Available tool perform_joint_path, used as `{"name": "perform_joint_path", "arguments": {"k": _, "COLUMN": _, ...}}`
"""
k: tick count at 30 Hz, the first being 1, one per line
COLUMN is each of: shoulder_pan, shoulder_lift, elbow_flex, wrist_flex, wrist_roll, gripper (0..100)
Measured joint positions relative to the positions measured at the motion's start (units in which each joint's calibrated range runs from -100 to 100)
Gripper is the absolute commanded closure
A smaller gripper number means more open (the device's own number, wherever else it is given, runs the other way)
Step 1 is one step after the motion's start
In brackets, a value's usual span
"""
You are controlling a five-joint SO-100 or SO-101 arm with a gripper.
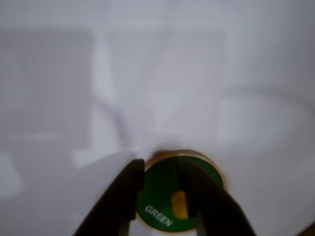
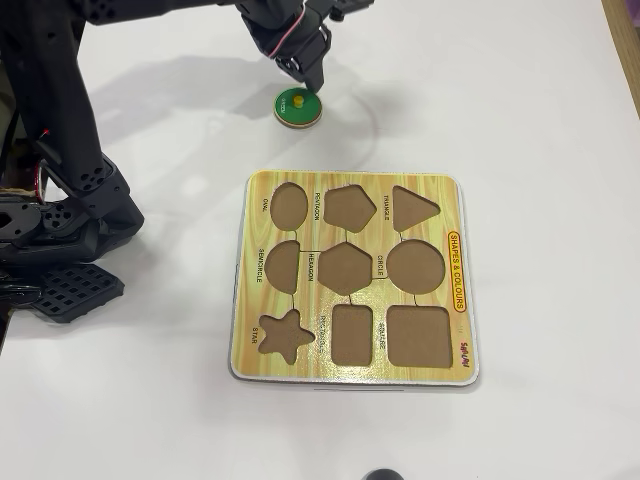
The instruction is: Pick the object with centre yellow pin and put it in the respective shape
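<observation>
The object with centre yellow pin (image 2: 298, 108) is a flat green disc with a pale rim, lying on the white table beyond the board's far left corner. In the wrist view the disc (image 1: 162, 194) reads GREEN and its yellow pin stands between my two dark fingers, close to the right one. My gripper (image 1: 162, 166) (image 2: 306, 84) is open and hangs low over the disc, straddling the pin. The respective shape (image 2: 415, 266) is the round brown cut-out labelled CIRCLE, at the right of the board's middle row; nothing lies in it.
The yellow wood-grain puzzle board (image 2: 455, 205) lies mid-table with several other open cut-outs, among them an oval (image 2: 290, 205) and a hexagon (image 2: 346, 268). The arm's black base (image 2: 60, 230) fills the left side. A wooden edge (image 2: 625, 20) shows at the top right.
</observation>
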Motion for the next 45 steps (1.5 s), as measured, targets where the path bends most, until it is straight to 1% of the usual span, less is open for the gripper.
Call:
{"name": "perform_joint_path", "arguments": {"k": 2, "shoulder_pan": 0.0, "shoulder_lift": -1.1, "elbow_flex": 0.0, "wrist_flex": 0.9, "wrist_roll": 0.0, "gripper": 91}}
{"name": "perform_joint_path", "arguments": {"k": 7, "shoulder_pan": 0.2, "shoulder_lift": -2.3, "elbow_flex": 0.0, "wrist_flex": 8.4, "wrist_roll": 0.0, "gripper": 91}}
{"name": "perform_joint_path", "arguments": {"k": 11, "shoulder_pan": 0.2, "shoulder_lift": -2.8, "elbow_flex": 0.0, "wrist_flex": 10.2, "wrist_roll": 0.0, "gripper": 91}}
{"name": "perform_joint_path", "arguments": {"k": 16, "shoulder_pan": 0.2, "shoulder_lift": -2.8, "elbow_flex": 0.0, "wrist_flex": 10.2, "wrist_roll": 0.4, "gripper": 91}}
{"name": "perform_joint_path", "arguments": {"k": 27, "shoulder_pan": 4.5, "shoulder_lift": -2.9, "elbow_flex": 3.5, "wrist_flex": 10.2, "wrist_roll": 0.4, "gripper": 92}}
{"name": "perform_joint_path", "arguments": {"k": 33, "shoulder_pan": 4.5, "shoulder_lift": -2.9, "elbow_flex": 3.5, "wrist_flex": 10.0, "wrist_roll": 0.0, "gripper": 92}}
{"name": "perform_joint_path", "arguments": {"k": 40, "shoulder_pan": 4.5, "shoulder_lift": -2.9, "elbow_flex": 3.5, "wrist_flex": 3.6, "wrist_roll": 0.0, "gripper": 91}}
{"name": "perform_joint_path", "arguments": {"k": 45, "shoulder_pan": 4.4, "shoulder_lift": -2.9, "elbow_flex": 3.5, "wrist_flex": 3.0, "wrist_roll": 0.0, "gripper": 91}}
